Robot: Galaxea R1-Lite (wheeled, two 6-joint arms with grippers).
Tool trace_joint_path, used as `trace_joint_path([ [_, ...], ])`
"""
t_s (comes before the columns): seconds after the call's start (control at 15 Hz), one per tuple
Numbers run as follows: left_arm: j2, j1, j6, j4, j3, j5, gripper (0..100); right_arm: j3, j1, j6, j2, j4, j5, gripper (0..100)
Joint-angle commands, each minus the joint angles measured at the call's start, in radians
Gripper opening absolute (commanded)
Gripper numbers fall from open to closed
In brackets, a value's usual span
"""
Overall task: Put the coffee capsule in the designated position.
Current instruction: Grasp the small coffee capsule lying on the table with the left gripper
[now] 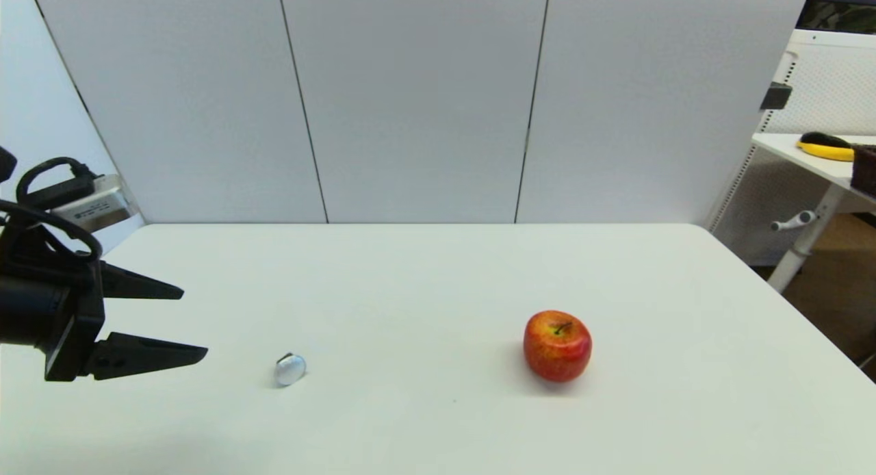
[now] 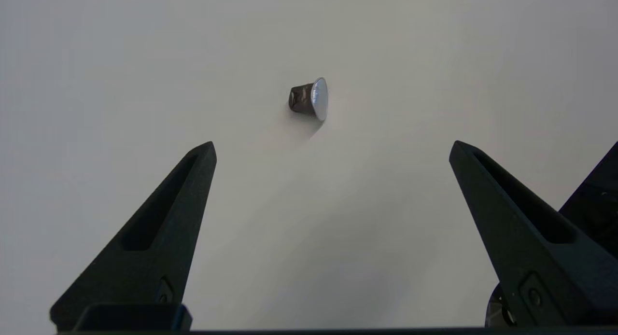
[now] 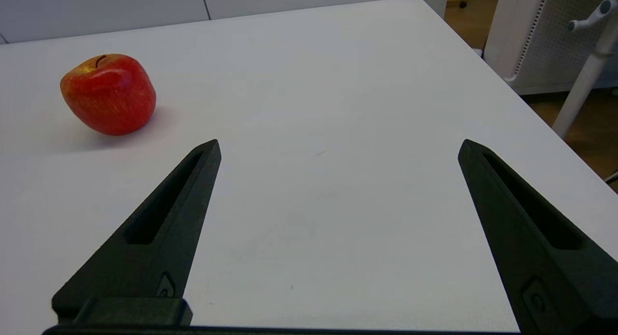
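— Capsule first: the coffee capsule [image 1: 290, 369] lies on its side on the table [image 1: 438, 270], just ahead of the left gripper [image 1: 195, 323], whose fingers are spread wide and hold nothing.

— Then I'd advance low, straddle it and close across the dark body, not the foil rim.

— Fair. The apple [image 1: 557, 345] sits well beyond it. The right gripper [image 3: 338, 146] hangs wide too. No designated spot shows anywhere.

Left matte black two-finger tool [image 1: 195, 323]: long tapered wedge fingers [image 2: 159, 233], each with a recessed slot along its length and a small round screw near the base. Blocky black wrist housing, looped black cable [image 1: 48, 177], silver labelled module [image 1: 96, 208] behind. Right matte black tool [image 3: 338, 146]: identical slotted fingers.
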Motion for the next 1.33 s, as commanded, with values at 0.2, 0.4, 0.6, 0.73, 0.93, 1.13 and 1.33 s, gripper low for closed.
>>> trace_joint_path([
  [0.2, 0.112, -0.027, 0.071, 0.106, -0.07, 0.023, 100, 0.0, -0.001, 0.0, 0.001, 0.0, 0.0, 100],
  [0.4, 0.132, -0.109, -0.085, 0.168, -0.133, 0.081, 100, 0.0, 0.001, 0.0, 0.001, 0.0, 0.0, 100],
  [0.6, 0.156, -0.181, -0.223, 0.163, -0.148, 0.121, 100, 0.0, -0.001, 0.0, 0.001, 0.0, 0.0, 100],
  [0.73, 0.186, -0.193, -0.231, 0.162, -0.171, 0.181, 100, 0.0, 0.001, 0.0, 0.001, 0.0, 0.0, 100],
  [0.93, 0.247, -0.213, -0.232, 0.148, -0.196, 0.259, 100, 0.0, -0.001, 0.0, 0.001, 0.0, 0.0, 100],
  [1.13, 0.308, -0.245, -0.232, 0.133, -0.23, 0.304, 100, 0.0, 0.001, 0.0, 0.001, 0.0, 0.0, 100],
  [1.33, 0.353, -0.279, -0.237, 0.117, -0.233, 0.325, 100, 0.0, 0.001, 0.0, 0.001, 0.0, 0.0, 100],
])
